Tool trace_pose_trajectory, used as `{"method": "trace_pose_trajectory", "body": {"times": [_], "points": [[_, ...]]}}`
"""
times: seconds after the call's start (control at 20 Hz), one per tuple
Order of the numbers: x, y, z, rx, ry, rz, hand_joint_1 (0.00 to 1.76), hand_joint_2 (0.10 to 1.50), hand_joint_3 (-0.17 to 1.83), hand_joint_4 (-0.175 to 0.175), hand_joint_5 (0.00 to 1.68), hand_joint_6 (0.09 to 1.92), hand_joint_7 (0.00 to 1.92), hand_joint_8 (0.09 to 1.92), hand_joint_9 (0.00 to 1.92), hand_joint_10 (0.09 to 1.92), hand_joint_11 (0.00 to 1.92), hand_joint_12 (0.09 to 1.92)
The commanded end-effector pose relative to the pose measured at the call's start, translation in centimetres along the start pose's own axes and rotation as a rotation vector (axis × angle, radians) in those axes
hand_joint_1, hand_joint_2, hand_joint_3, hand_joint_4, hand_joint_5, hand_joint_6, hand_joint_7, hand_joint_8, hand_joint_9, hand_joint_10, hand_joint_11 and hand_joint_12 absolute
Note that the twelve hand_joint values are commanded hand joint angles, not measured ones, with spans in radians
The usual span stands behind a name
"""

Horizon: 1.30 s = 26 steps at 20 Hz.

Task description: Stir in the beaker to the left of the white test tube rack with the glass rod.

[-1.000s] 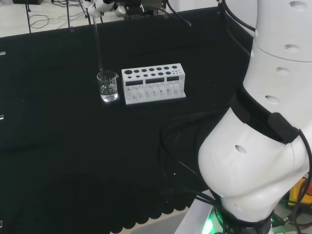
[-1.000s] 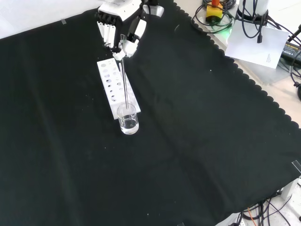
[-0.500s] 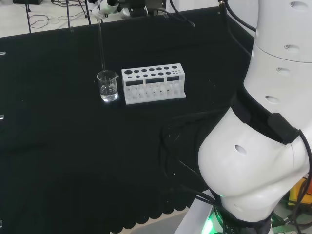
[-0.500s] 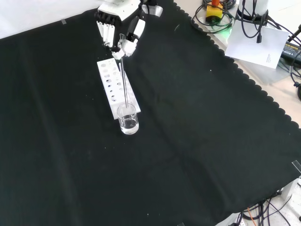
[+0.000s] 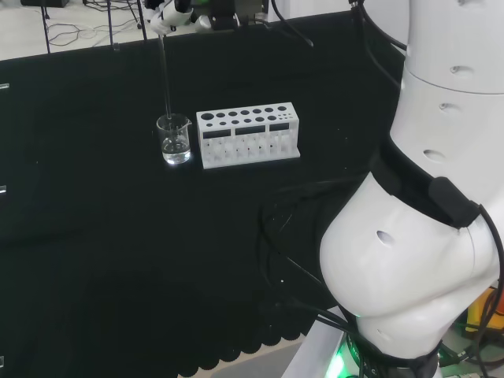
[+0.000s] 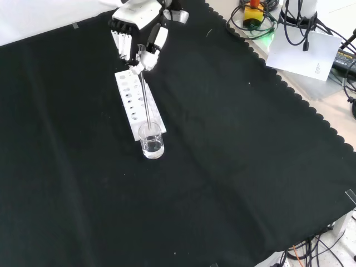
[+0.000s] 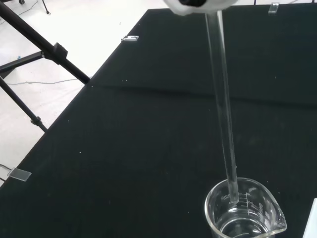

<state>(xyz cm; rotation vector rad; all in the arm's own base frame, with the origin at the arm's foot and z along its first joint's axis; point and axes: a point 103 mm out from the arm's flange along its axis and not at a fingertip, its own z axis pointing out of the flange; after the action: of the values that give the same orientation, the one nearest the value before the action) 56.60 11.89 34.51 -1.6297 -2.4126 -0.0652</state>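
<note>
glass rod (image 6: pixel 146 103) reaching down into the beaker (image 6: pixel 151 141), lower end inside the rim. beaker just left of the white rack (image 5: pixel 248 135) in the head view, partly filled with clear liquid. rod's top pinched in the hand (image 6: pixel 137 39) above.

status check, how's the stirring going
Hand shut on rod. Rod tip inside beaker, clear liquid in it. Rack right beside beaker, nothing blocking.
</note>
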Motion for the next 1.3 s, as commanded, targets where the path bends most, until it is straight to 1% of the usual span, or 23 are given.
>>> {"method": "trace_pose_trajectory", "body": {"times": [0.05, 0.3, 0.5, 0.8, 0.95, 1.1, 1.2, 1.3], "points": [[-0.9, 0.6, 0.4, 0.011, -0.003, 0.0, 1.28, 1.09, 0.07, -0.175, 0.99, 0.7, 0.99, 1.32, 1.52, 1.1, 1.45, 1.17], [-1.4, 0.9, 1.6, 0.03, -0.011, -0.001, 1.28, 1.09, 0.06, -0.175, 0.99, 0.7, 0.99, 1.32, 1.52, 1.1, 1.44, 1.17], [-1.2, 1.1, 3.4, 0.057, -0.019, -0.01, 1.28, 1.09, 0.06, -0.175, 0.99, 0.71, 0.99, 1.32, 1.52, 1.11, 1.44, 1.17], [-0.7, 1.4, 5.3, 0.087, -0.026, -0.024, 1.28, 1.09, 0.06, -0.175, 0.99, 0.71, 0.99, 1.32, 1.52, 1.11, 1.44, 1.18], [-0.7, 1.6, 6.2, 0.097, -0.025, -0.022, 1.28, 1.09, 0.06, -0.175, 0.99, 0.71, 0.99, 1.32, 1.52, 1.11, 1.44, 1.18], [-0.7, 1.5, 6.7, 0.101, -0.02, -0.017, 1.28, 1.1, 0.06, -0.175, 0.99, 0.71, 0.99, 1.32, 1.52, 1.11, 1.44, 1.18], [-0.3, 1.3, 7.0, 0.103, 0.011, -0.024, 1.28, 1.1, 0.05, -0.175, 0.99, 0.71, 0.99, 1.32, 1.52, 1.11, 1.44, 1.18], [0.2, 1.2, 7.3, 0.106, 0.014, -0.032, 1.28, 1.1, 0.05, -0.175, 0.99, 0.71, 0.99, 1.32, 1.52, 1.11, 1.44, 1.18]]}}
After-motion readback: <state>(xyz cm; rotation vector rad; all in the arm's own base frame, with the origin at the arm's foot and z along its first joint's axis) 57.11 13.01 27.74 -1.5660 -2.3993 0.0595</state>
